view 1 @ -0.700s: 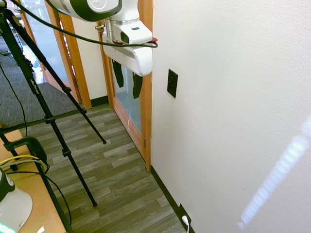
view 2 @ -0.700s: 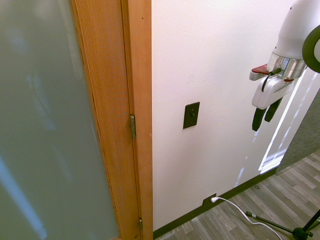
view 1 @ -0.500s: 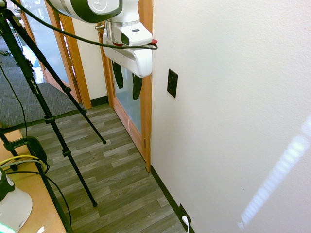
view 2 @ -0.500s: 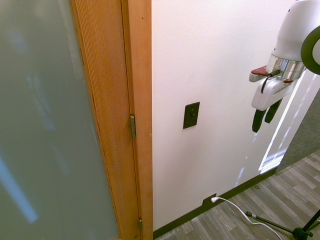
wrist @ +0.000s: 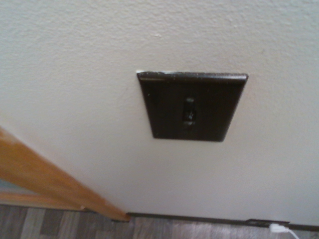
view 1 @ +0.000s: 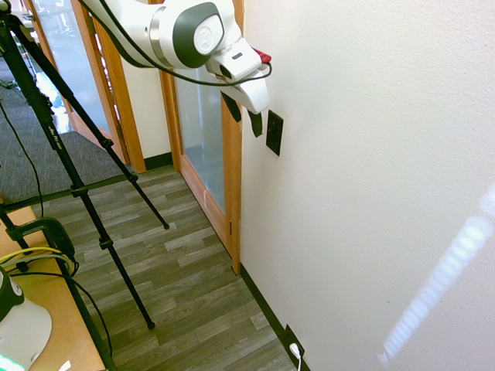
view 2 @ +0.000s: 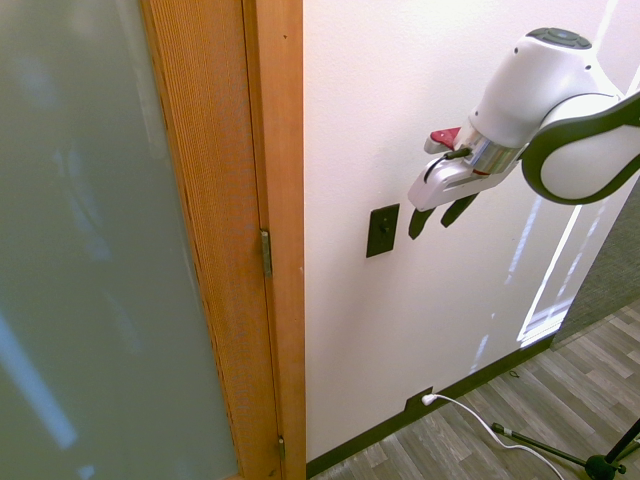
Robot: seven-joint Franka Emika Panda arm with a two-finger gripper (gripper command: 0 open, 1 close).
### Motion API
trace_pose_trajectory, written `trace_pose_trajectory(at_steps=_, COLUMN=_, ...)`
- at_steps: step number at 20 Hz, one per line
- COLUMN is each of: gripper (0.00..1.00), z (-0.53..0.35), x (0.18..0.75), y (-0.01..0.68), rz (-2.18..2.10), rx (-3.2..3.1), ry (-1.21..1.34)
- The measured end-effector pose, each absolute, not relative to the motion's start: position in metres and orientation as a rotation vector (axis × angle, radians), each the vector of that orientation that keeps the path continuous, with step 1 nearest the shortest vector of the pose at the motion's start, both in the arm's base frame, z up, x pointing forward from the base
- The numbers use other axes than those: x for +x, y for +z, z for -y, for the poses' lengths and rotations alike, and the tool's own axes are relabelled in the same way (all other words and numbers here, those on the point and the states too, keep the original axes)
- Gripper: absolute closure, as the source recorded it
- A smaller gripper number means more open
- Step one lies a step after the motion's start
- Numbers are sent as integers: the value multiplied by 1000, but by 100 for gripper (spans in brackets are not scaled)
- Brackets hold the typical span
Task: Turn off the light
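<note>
No lamp shows in any view. The light's switch plate is a small black upright rectangle on the white wall, just right of the wooden door frame. My gripper is tilted toward the wall, its fingertips a short way from the plate and apart from it. In the second exterior view the gripper stands just right of the switch plate, fingers spread, nothing between them. The wrist view looks straight at the switch plate with its small toggle in the middle.
A frosted glass door fills the wooden frame beside the switch. A black outlet with a white plug sits at the baseboard below. A wooden desk corner is at the lower left, over grey plank flooring.
The arm has swung from hanging straight down away from the wall to leaning in at the switch plate, fingertips now close to it. The fingers stay spread.
</note>
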State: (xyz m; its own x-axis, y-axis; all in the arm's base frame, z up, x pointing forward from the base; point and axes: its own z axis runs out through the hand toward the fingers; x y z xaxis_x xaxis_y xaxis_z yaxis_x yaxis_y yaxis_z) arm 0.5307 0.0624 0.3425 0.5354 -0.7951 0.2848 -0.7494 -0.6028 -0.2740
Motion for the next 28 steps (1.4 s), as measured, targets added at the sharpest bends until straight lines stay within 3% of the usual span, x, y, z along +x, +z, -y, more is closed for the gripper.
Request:
trace_pose_trajectory(at_steps=4, gripper=0, z=-77, x=546, y=332, rz=-1339, rx=-2660, ry=-668)
trace_pose_trajectory(at_steps=5, gripper=100, z=-82, x=549, y=330, rz=-1344, rx=-2654, ry=-682)
trace_pose_trajectory(at_steps=15, gripper=100, z=-90, x=602, y=296, rz=-1440, rx=-2532, ry=-778)
trace_pose_trajectory(at_steps=28, gripper=100, z=-87, x=597, y=295, rz=-1459, rx=-2477, ry=-787)
